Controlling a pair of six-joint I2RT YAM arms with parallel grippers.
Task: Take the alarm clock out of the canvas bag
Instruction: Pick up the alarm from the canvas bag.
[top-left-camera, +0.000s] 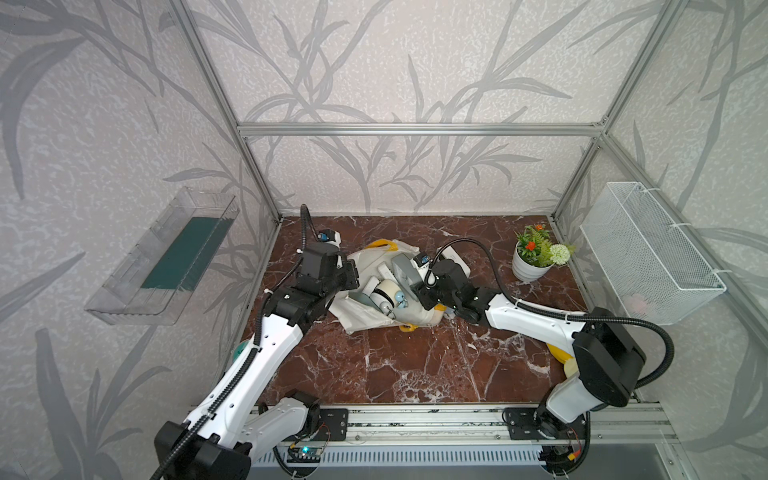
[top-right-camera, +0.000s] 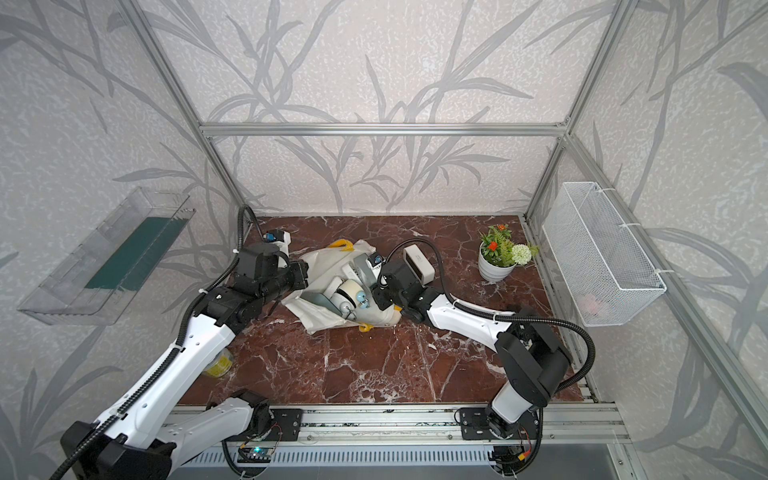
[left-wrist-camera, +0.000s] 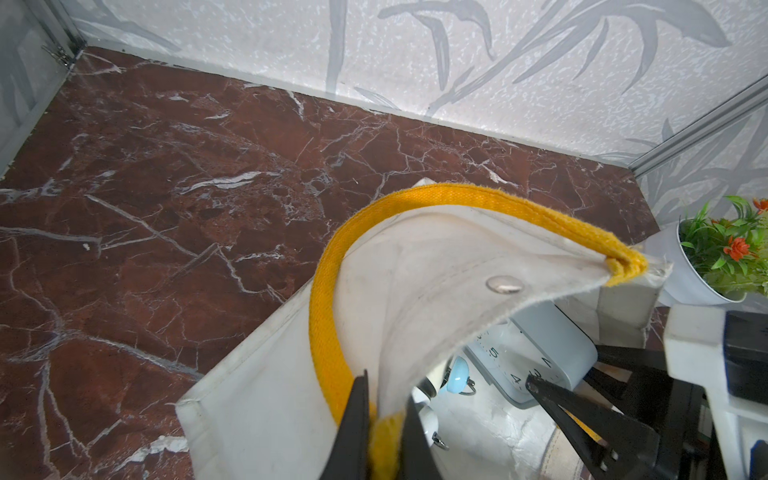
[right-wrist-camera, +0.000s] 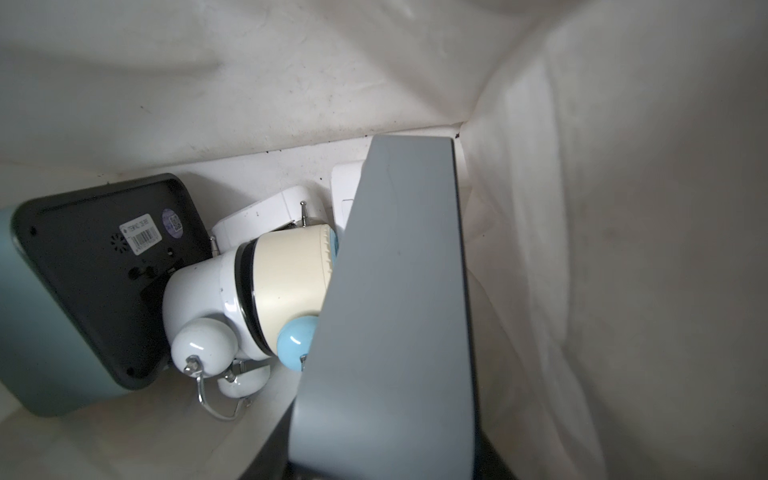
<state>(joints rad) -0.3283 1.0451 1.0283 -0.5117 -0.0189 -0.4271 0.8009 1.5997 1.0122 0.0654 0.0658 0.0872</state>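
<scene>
The cream canvas bag (top-left-camera: 365, 316) (top-right-camera: 320, 321) lies slumped on the marble table with its mouth open upward. My left gripper (left-wrist-camera: 384, 386) (top-left-camera: 352, 276) is shut on the bag's yellow handle (left-wrist-camera: 324, 291) at the rim, holding the flap up. A square blue-grey alarm clock (top-left-camera: 405, 268) (top-right-camera: 365, 268) (left-wrist-camera: 548, 345) (right-wrist-camera: 395, 311) stands at the bag's mouth, and my right gripper (top-left-camera: 419, 283) is shut on it; one finger presses on the dial, the other on the back. Several more clocks lie inside, among them a cream round one with blue bells (right-wrist-camera: 286, 282) (top-left-camera: 388, 291) and a black-backed one (right-wrist-camera: 104, 270).
A white rectangular clock (top-right-camera: 419, 262) lies on the table behind my right arm. A potted plant (top-left-camera: 534, 257) stands at the back right. A white wire basket (top-left-camera: 652, 253) hangs on the right wall, a clear tray (top-left-camera: 166, 257) on the left wall. A yellow jar (top-right-camera: 220, 365) sits under my left arm.
</scene>
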